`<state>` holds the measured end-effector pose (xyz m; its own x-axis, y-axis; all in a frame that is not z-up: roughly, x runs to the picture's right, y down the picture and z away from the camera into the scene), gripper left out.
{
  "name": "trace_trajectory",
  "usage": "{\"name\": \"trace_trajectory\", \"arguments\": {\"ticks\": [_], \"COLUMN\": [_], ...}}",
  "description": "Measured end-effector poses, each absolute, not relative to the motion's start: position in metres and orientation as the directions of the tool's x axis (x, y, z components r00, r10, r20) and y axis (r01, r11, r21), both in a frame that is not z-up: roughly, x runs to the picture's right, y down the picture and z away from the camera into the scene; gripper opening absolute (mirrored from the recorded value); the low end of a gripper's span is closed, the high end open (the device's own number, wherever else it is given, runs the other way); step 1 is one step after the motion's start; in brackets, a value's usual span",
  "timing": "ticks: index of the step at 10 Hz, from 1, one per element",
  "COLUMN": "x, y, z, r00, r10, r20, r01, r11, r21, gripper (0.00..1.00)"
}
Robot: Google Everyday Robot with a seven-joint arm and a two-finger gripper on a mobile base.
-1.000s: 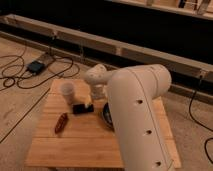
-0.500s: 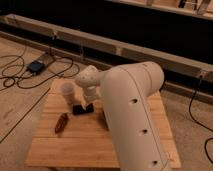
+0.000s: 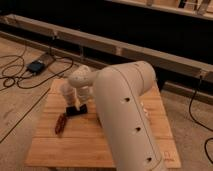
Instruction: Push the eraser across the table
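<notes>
One relation decides the push: the eraser (image 3: 73, 111) lies directly under the claw (image 3: 77, 103), left of the frame's centre, on the upper-left part of the tabletop (image 3: 85, 147). Its long axis runs roughly left to right across the picture, tilted only a little. The claw comes down from above and meets its upper long edge near the middle. The two look to be touching, though the contact is too dark to be sure of. Whether the claw is spread wide or drawn narrow I cannot tell.

With the claw against a long side and not an end, a push toward the lower edge of the frame would likely carry the block broadside over the open planks. A push along its length would need the claw moved to one end. A small red-brown item (image 3: 60, 123) lies just below and left of the eraser, touching its lower-left corner, and could be pushed if the block goes down-left.

Compared with half a second back, the white arm (image 3: 125, 107) has swung further toward the left of the frame and now fills its centre, hiding much of the tabletop's right side. The eraser appears to sit slightly further left than it did, so the push may already have begun.
</notes>
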<state>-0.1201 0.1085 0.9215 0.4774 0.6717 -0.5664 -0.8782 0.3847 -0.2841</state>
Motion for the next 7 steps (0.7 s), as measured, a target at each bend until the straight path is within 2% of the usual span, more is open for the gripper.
{"name": "trace_trajectory", "arguments": {"ticks": [7], "x": [-0.152], "y": [0.101], "z": [0.916], "r00": [0.455], "r10": [0.679], "r20": [-0.575], "r01": [-0.889], "r11": [0.316], "r21": [-0.331], "gripper": [0.80]}}
